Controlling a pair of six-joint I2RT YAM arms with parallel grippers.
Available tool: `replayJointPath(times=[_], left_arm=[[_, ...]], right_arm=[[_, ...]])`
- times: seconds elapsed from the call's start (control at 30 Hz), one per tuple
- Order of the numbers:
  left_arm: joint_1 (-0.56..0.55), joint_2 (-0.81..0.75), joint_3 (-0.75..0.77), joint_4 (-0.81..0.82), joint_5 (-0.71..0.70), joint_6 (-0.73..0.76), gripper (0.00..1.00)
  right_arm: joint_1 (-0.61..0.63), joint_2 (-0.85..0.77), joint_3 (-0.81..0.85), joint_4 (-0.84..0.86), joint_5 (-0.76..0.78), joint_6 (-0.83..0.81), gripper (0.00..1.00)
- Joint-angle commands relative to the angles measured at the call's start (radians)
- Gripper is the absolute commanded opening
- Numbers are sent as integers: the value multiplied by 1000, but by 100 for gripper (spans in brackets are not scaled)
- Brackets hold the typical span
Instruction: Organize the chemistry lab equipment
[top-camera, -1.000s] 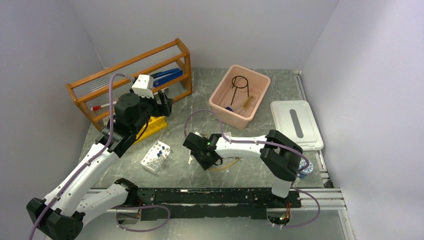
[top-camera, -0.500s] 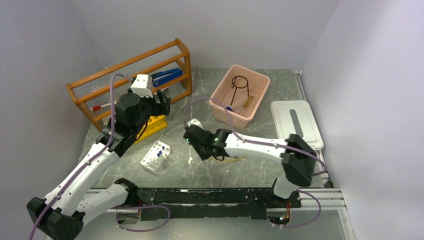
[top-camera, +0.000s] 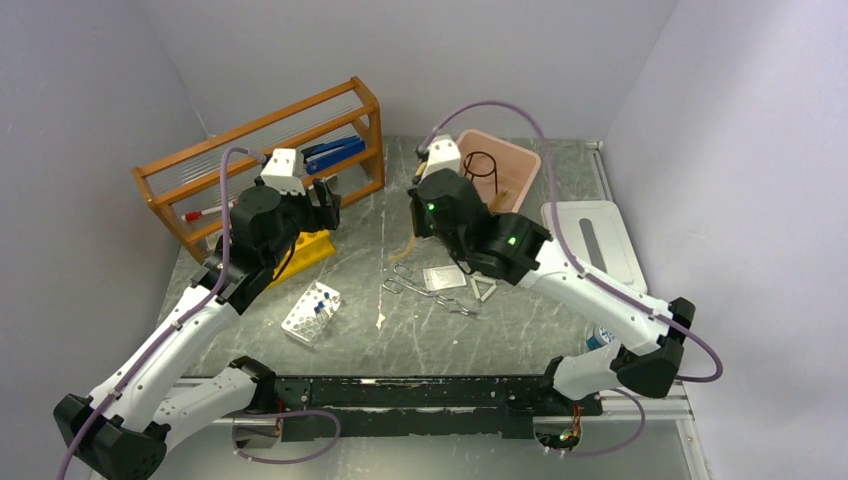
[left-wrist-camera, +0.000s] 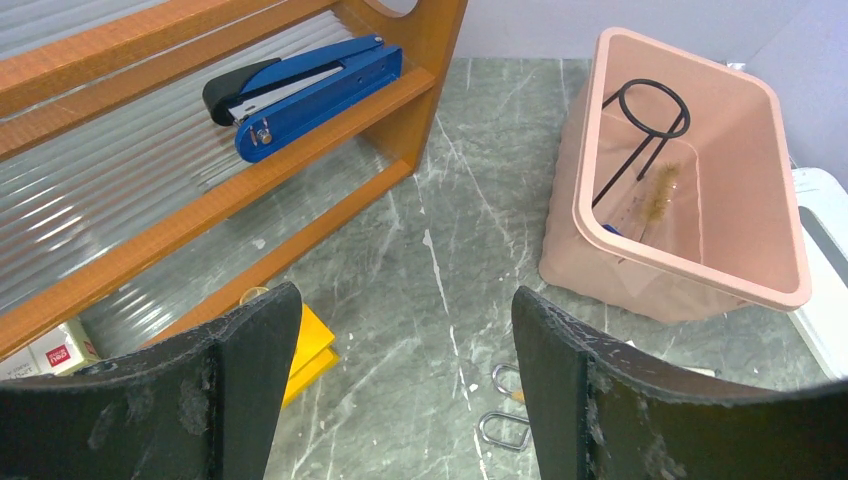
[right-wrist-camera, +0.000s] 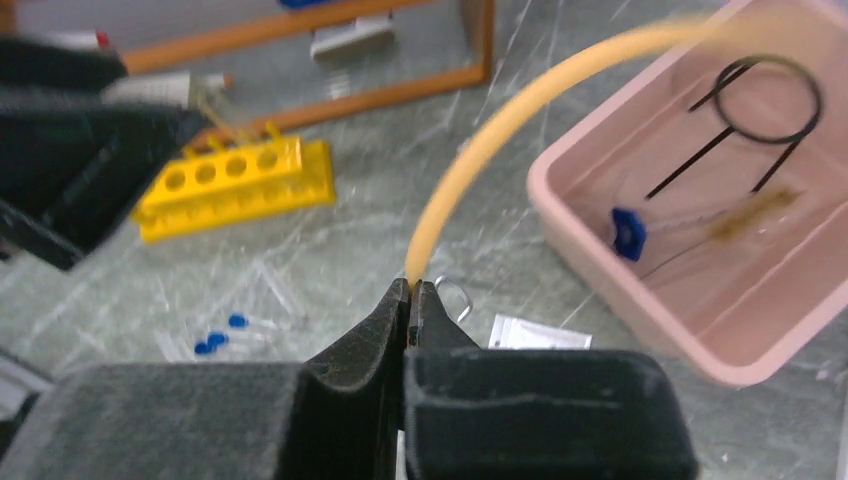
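Step in hand: moving the amber rubber tube (right-wrist-camera: 480, 150) to the pink bin (right-wrist-camera: 620, 300). I judge this to be mid-transfer, with the tube off the table.
Right gripper (right-wrist-camera: 411, 300): mine, pinched together partway along the tube, just left of the bin and short of its rim.
Tube path: it arcs up from my fingers toward the bin. The far end blurs out near the bin's upper edge; it may be over the rim, but I can't confirm that.
Left gripper (left-wrist-camera: 405, 310): jaws apart with nothing between them, hovering well left of the bin.
Already in the bin: black wire ring tripod (left-wrist-camera: 625, 168), blue hex piece (right-wrist-camera: 627, 232), and a brown brush-like item (right-wrist-camera: 750, 215).
Outstanding: metal tongs (top-camera: 425, 290), white mesh square (top-camera: 443, 277) and triangle (top-camera: 485, 290) lie on the table just in front of the bin. The blue-capped vials (right-wrist-camera: 215, 340) are farther out to the bin's front-left.
Next move calls for: carrying the pinched part over the near rim, lowering it until the whole curve sits inside the walls, then releasing. The tube is springy, so a trailing end could flick back out.
Hidden or unclear: from above, my own arm covers most of the tube and part of the bin. The wrist view is motion-blurred, and I can't count the vials.
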Motion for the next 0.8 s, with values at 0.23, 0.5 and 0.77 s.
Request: replayJointPath(times=[0.23,0.5,0.77], left_arm=[[9,2,-2,12,-14,2,81],[10,4,-4,14,-9,1,81],[12,8,-4,16,-7,2,81]], right_arm=[[-252,5,227,114,103,-144,0],[-402,53,237,197,19,-181,0],[-526,106,69,237,-144,-94,0]])
